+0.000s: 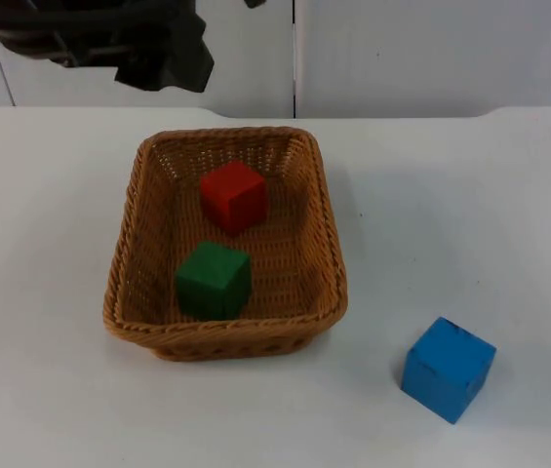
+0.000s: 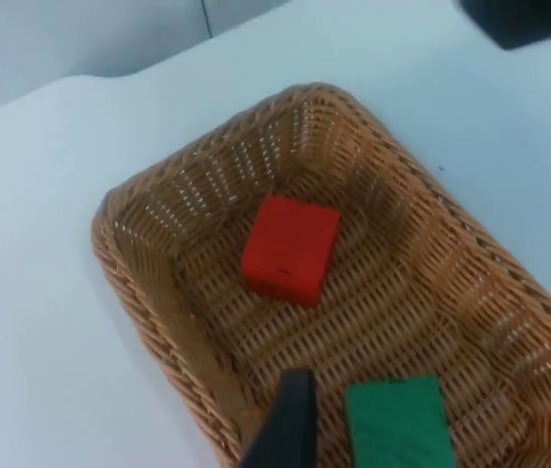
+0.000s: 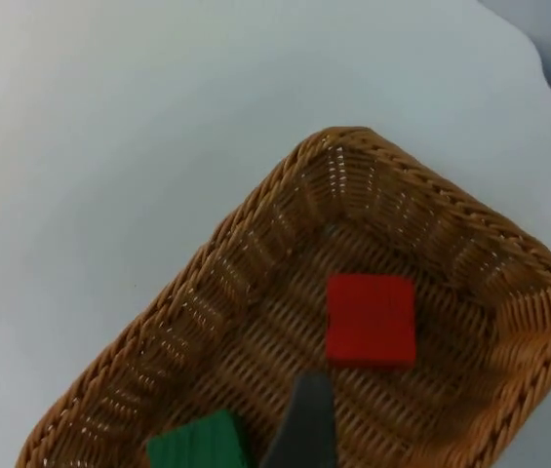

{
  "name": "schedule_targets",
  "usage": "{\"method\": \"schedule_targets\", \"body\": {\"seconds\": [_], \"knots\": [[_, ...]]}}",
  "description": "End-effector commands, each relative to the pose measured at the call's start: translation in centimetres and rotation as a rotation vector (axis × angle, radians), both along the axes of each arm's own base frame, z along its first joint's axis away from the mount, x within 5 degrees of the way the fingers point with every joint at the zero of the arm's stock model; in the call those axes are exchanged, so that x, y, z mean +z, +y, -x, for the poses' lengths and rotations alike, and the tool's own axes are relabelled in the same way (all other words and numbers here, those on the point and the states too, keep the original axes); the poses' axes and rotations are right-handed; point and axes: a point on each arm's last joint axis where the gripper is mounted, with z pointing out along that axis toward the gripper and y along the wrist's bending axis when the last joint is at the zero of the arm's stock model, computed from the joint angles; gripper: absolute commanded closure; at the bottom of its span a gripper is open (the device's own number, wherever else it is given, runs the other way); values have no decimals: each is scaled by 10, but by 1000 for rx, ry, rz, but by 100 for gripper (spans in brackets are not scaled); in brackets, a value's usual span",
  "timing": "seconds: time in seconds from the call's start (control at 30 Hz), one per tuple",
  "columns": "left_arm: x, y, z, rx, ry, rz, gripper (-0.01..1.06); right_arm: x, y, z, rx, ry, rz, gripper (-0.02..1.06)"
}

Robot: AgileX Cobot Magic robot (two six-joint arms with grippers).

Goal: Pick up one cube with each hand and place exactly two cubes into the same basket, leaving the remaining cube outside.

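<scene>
Even, bright light falls from above onto the white tabletop [image 1: 470,195], which reads faintly bluish in both wrist views. Shadows are soft and short: a pale one lies beside the blue cube [image 1: 448,369], and the basket [image 1: 326,244] darkens gently along its inner walls. The red cube [image 1: 233,195] and green cube [image 1: 214,280] show clean edges from above, with no glare. In the left wrist view the black fingertip [image 2: 285,429] is out of focus, as is the green cube there.

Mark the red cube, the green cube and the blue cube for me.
Red wooden cube [image 1: 233,195], top view, its top face.
Green wooden cube [image 1: 214,279], top view, its top face.
Blue wooden cube [image 1: 448,369], top view, its front face.
</scene>
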Motion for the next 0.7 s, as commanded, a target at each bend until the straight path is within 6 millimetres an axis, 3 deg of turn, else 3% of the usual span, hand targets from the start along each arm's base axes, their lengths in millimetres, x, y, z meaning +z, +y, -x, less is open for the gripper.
{"method": "schedule_targets", "body": {"seconds": [0.0,0.07,0.3,0.67], "knots": [[6,3,8,3,-22,25,25,3,-9,14,-4,-46,-18,35],[5,4,10,3,-27,28,25,5,-13,19,-7,-54,-26,35],[-7,24,48,6,-64,61,25,5,-39,54,-31,-83,-42,35],[13,44,86,9,-114,103,25,4,-80,109,-54,-124,-65,35]]}}
